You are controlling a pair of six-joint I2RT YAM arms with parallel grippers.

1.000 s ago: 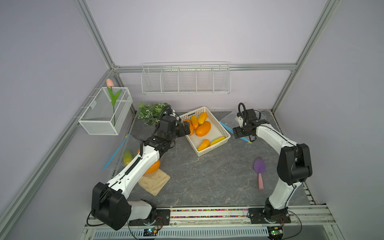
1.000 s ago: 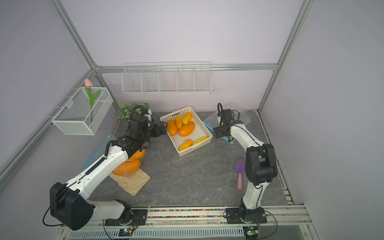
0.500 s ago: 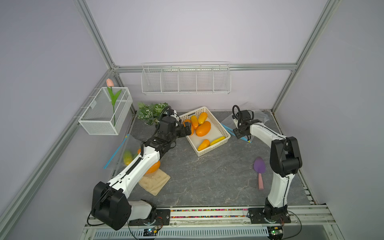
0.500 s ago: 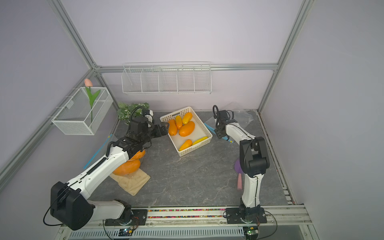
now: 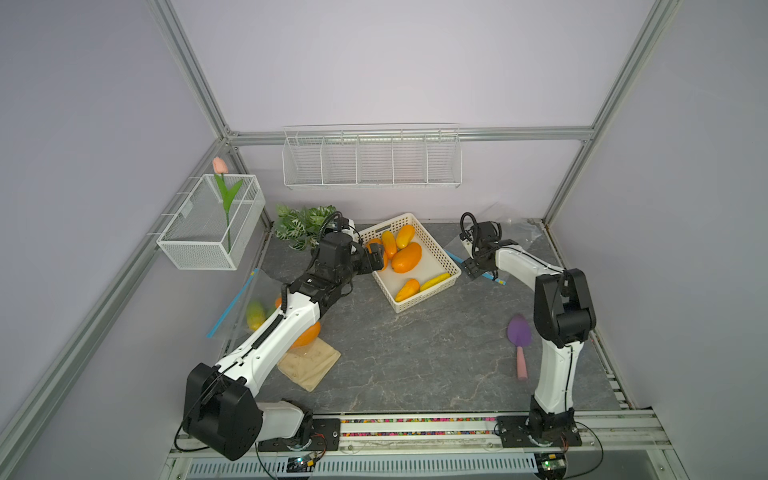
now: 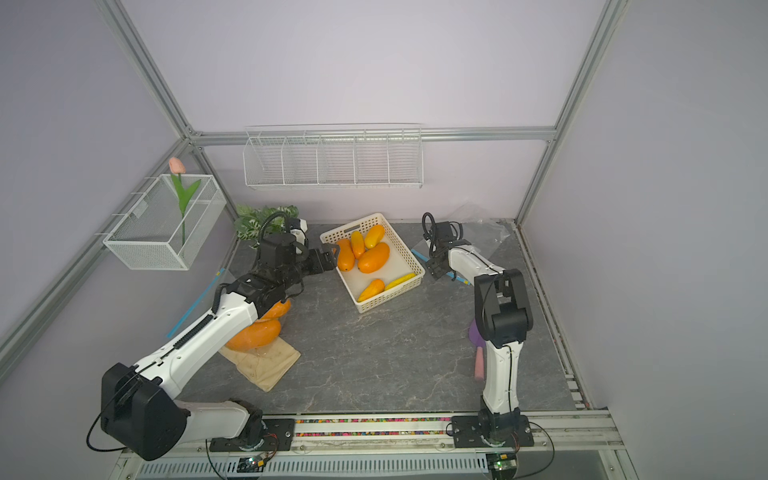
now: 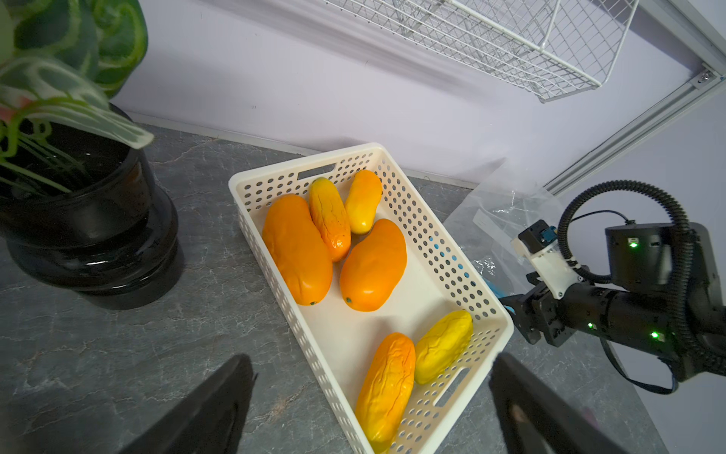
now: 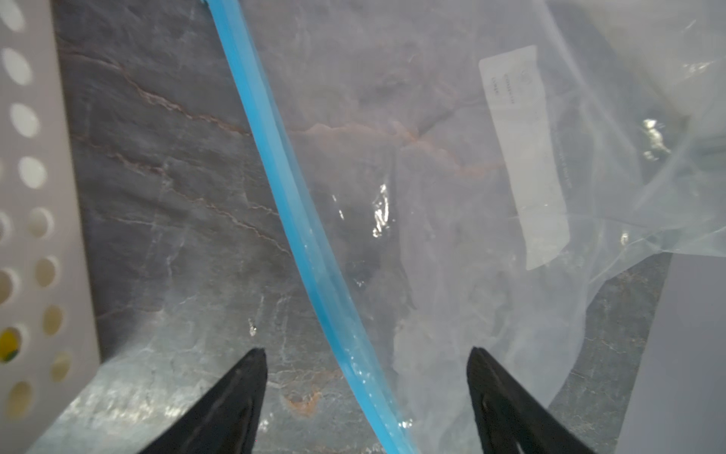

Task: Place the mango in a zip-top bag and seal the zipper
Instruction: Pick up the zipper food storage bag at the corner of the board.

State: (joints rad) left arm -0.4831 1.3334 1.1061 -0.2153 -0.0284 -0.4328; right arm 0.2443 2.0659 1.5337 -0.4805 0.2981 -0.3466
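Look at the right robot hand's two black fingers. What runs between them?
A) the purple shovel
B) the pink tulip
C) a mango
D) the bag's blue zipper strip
D: in the right wrist view, the blue zipper strip of the clear bag passes through the gap of the right gripper, whose jaws stand wide open and clamp nothing.

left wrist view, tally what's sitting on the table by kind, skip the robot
mangoes: 6
white basket: 1
potted plant: 1
zip-top bag: 1
total: 9
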